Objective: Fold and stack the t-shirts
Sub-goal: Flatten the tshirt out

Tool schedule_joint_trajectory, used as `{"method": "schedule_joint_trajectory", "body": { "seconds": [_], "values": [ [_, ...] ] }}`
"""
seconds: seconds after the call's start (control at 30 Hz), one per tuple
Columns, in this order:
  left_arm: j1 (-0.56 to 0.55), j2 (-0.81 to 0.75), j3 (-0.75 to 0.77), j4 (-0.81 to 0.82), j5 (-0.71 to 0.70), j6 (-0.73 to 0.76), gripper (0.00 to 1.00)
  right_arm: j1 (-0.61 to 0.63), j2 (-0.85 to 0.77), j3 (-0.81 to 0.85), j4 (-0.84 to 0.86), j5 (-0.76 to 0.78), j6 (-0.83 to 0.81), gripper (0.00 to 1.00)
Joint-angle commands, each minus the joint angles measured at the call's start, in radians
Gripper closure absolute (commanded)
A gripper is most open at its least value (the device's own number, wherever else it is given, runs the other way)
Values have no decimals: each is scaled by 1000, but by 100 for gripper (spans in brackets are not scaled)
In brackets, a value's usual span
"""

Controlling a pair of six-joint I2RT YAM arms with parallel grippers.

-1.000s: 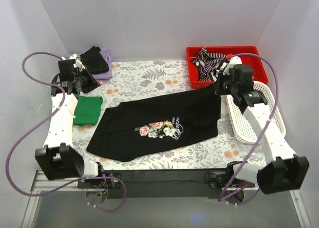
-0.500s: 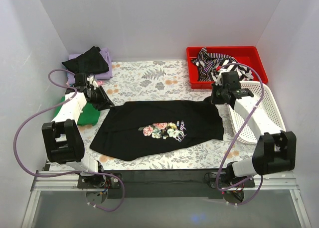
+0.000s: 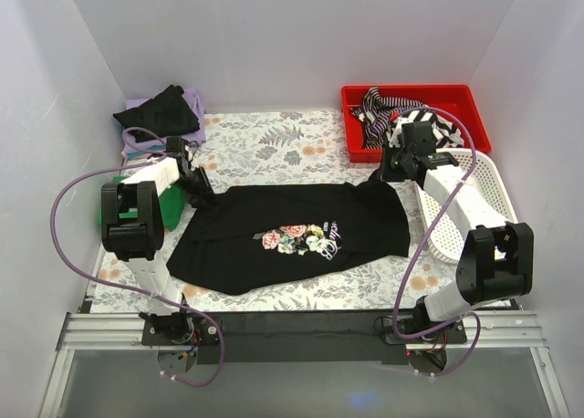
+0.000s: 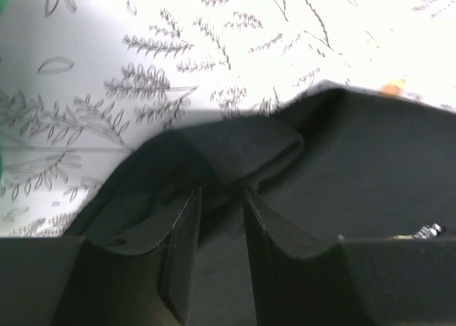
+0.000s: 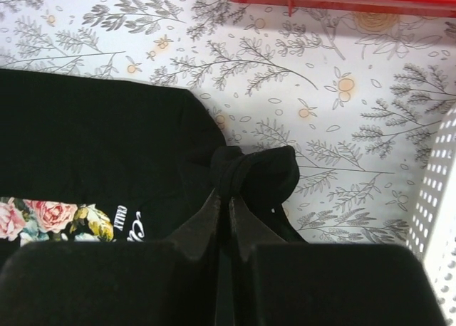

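The black t-shirt with the floral chest print (image 3: 292, 231) lies spread on the patterned table covering. My left gripper (image 3: 203, 197) is at its upper left corner. In the left wrist view the left gripper (image 4: 222, 192) has its jaws a little apart, with a raised fold of the black shirt (image 4: 235, 151) at the tips. My right gripper (image 3: 381, 175) is at the upper right corner. In the right wrist view the right gripper (image 5: 223, 194) is shut on a bunched pinch of the shirt (image 5: 92, 141).
A black shirt (image 3: 162, 112) lies on a lilac one (image 3: 194, 101) at the back left. A green shirt (image 3: 171, 208) lies partly behind my left arm. A red tray (image 3: 456, 99) holds a striped shirt (image 3: 383, 108). A white mesh basket (image 3: 484, 208) stands at the right.
My left arm swung from the back-left stack to the shirt's upper left corner. My right gripper drew back and lowered its corner, and the shirt now lies flatter and squarer.
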Motion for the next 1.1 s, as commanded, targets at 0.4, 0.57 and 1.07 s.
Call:
{"method": "schedule_joint_trajectory", "body": {
  "seconds": [0.4, 0.57, 1.07],
  "values": [
    [-63, 42, 85, 11, -33, -3, 100, 58, -20, -51, 51, -416, -47, 93],
    [-65, -11, 102, 26, -27, -20, 100, 98, 39, -120, 63, -395, -45, 94],
    [-39, -134, 285, -29, -249, -19, 100, 120, 128, -50, 40, 27, 13, 99]
  ]
}}
